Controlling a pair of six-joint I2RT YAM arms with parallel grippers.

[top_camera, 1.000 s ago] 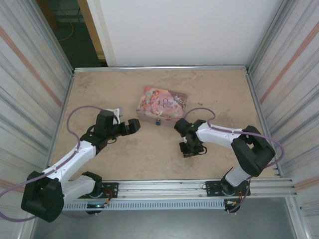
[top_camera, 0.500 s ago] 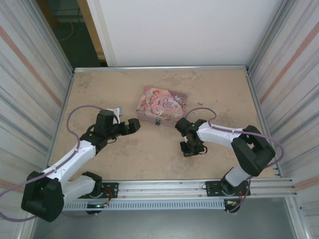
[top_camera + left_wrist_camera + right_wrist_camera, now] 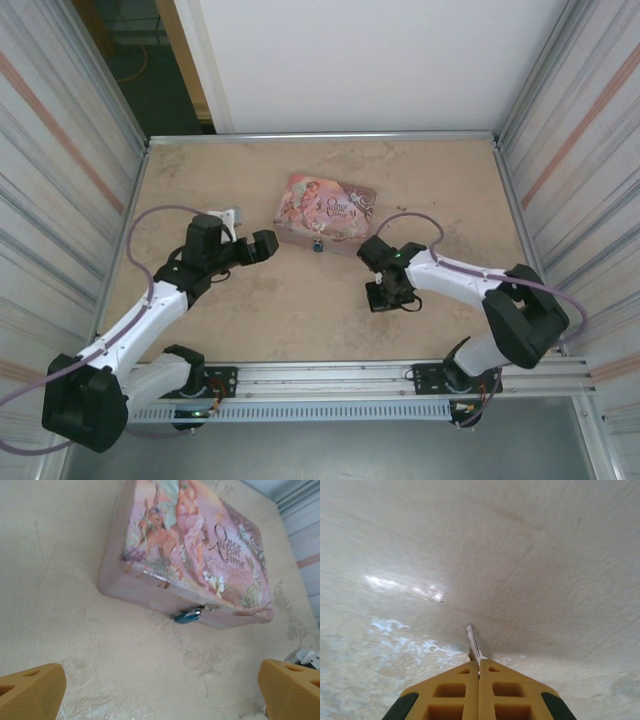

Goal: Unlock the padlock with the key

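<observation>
A tiny blue padlock (image 3: 187,616) with a metal shackle hangs on the front clasp of a pink illustrated tin (image 3: 200,555); from above the padlock (image 3: 317,244) sits at the near side of the tin (image 3: 325,208). My left gripper (image 3: 262,246) hovers left of the padlock, open, its yellow fingertips (image 3: 31,692) wide apart with bare table between them. My right gripper (image 3: 385,296) is low over the table, right of and nearer than the tin, shut on a small silver key (image 3: 473,642) whose blade sticks out past the fingertips (image 3: 462,677).
The tan tabletop (image 3: 300,310) is fenced by corrugated metal walls (image 3: 60,180) left and right and a white panel at the back. An aluminium rail (image 3: 330,375) runs along the near edge by the arm bases.
The left gripper has edged up and slightly left, toward the tin's level. The right arm has stretched out, its gripper staying almost in place with the key held.
</observation>
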